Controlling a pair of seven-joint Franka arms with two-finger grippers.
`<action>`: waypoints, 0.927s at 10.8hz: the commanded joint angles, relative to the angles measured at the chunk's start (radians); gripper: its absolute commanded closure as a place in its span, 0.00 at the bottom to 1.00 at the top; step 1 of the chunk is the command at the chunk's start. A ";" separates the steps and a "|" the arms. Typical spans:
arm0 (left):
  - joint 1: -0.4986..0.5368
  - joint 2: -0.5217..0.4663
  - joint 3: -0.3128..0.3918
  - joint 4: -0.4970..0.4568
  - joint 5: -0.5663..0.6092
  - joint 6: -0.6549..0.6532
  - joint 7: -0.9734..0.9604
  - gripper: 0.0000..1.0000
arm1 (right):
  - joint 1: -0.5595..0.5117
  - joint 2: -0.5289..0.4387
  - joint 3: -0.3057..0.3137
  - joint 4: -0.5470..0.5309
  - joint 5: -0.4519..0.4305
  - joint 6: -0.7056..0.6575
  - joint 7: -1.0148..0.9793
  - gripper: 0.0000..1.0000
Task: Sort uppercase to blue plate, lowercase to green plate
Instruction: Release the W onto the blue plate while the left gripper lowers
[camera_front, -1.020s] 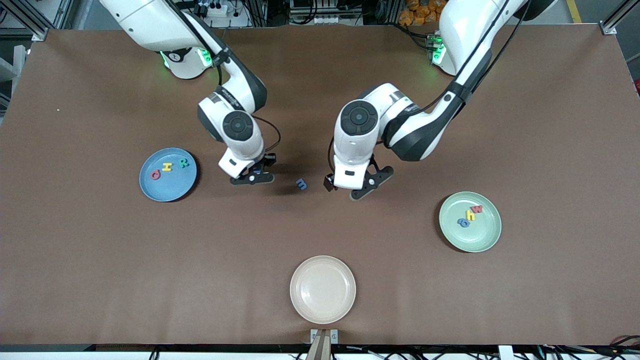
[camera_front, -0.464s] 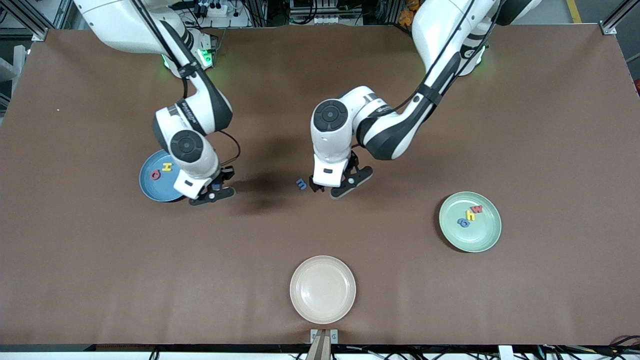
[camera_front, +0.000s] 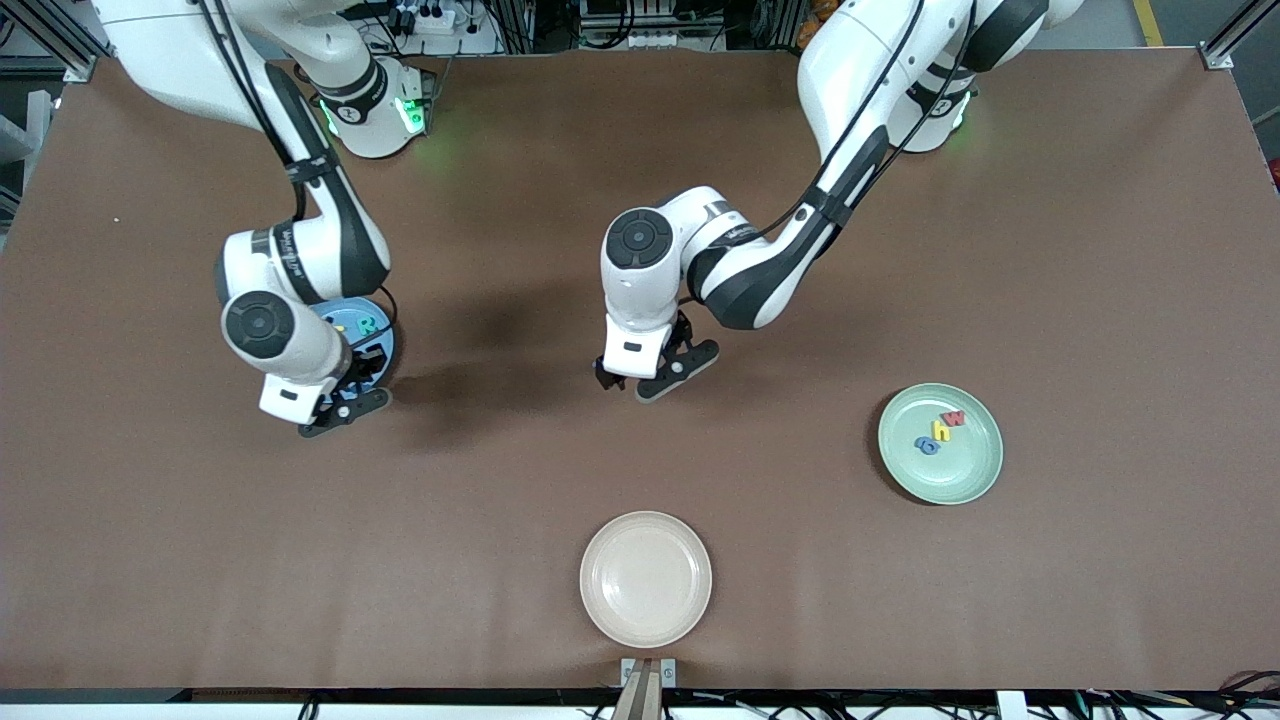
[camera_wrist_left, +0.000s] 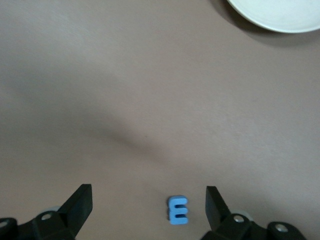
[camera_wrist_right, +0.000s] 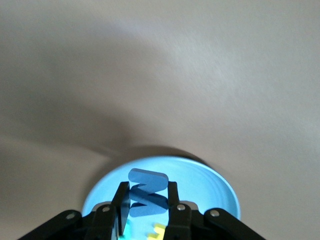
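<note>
My right gripper (camera_wrist_right: 146, 212) hangs over the blue plate (camera_wrist_right: 210, 182) at the right arm's end, the W (camera_wrist_right: 146, 192) pinched between its fingers. My left gripper (camera_wrist_left: 149, 210) hangs mid-table, spread over the m (camera_wrist_left: 178, 210). The green plate (camera_front: 965, 470) — h (camera_front: 940, 431), w (camera_front: 954, 419) on it — lies toward the left arm's end.

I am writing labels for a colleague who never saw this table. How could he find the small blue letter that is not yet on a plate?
Find the left arm's open claw over mid-table. The small blue m lies flat on the brown table beneath it, the only letter not on a plate or held.
</note>
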 joint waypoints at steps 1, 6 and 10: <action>-0.035 0.039 0.022 0.042 -0.010 0.023 -0.017 0.00 | -0.001 -0.013 -0.032 -0.026 0.061 -0.041 -0.111 0.88; -0.072 0.092 0.027 0.091 -0.010 0.025 0.031 0.00 | -0.001 0.015 -0.074 -0.091 0.153 -0.011 -0.255 0.85; -0.078 0.120 0.030 0.093 -0.010 0.051 0.045 0.04 | -0.003 0.024 -0.081 -0.154 0.161 0.115 -0.286 0.80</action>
